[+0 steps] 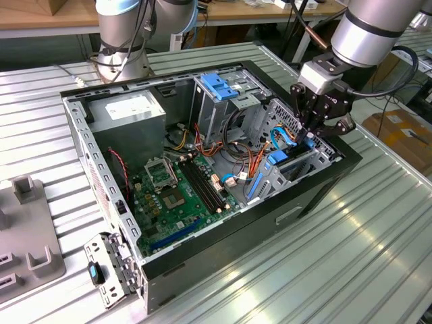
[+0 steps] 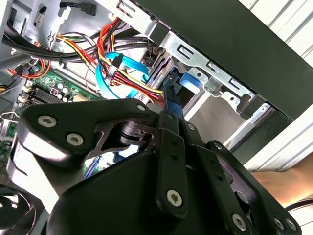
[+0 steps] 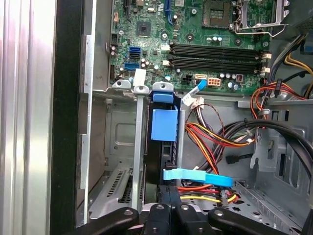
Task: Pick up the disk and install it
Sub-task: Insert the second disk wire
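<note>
Matt black metal links form my end effector; ribbed bare-metal counter gleams beneath the glossy light-blue plastic disk frame.

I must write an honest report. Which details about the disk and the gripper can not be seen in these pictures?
- The disk: in the first wrist view it stands edge-on in the drive bay, so its label is hidden.
- The disk's rear connector: the gripper covers that end.
- How deep the disk sits: in the second wrist view the gripper's body blocks the bay.

Disk mostly hidden in drive cage, only blue frame edge shows. Gripper cut off by first wrist view's edge; fingertips hidden behind its own body in second wrist view.
</note>
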`<state>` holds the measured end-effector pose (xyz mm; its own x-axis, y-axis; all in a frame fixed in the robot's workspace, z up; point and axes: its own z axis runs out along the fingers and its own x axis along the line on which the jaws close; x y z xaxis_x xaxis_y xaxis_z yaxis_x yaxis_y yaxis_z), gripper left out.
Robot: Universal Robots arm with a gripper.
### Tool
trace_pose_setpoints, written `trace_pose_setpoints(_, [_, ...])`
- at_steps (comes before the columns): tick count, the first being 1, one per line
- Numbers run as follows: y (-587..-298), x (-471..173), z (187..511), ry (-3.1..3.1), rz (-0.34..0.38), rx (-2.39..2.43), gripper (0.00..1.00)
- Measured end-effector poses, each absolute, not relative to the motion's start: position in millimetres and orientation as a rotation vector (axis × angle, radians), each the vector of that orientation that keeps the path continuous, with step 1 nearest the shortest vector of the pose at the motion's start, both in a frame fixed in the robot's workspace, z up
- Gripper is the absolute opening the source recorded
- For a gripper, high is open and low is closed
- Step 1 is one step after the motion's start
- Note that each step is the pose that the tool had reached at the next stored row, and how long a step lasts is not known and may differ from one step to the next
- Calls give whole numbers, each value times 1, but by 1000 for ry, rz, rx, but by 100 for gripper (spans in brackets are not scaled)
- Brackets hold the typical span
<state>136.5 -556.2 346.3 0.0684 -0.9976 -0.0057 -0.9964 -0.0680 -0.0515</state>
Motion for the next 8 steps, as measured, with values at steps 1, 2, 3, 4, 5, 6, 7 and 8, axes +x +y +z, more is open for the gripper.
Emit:
trace_pose_setpoints(1, [-557,136,346,2116,-49,-2266,11])
trace_pose_setpoints(2, [-557,136,346,2116,-49,-2266,11])
trace_pose_setpoints(3, [-558,136,346,2116,-49,-2266,11])
trace_pose_setpoints(4, [-559,136,346,2116,-49,-2266,11])
trace_pose_setpoints(5, [-559,136,346,2116,-49,-2266,11])
trace_pose_setpoints(6, [-559,136,346,2116,-49,-2266,11])
trace_pose_setpoints(7, [-560,136,346,2116,-49,-2266,11])
trace_pose_setpoints(8, [-560,136,346,2116,-49,-2266,11])
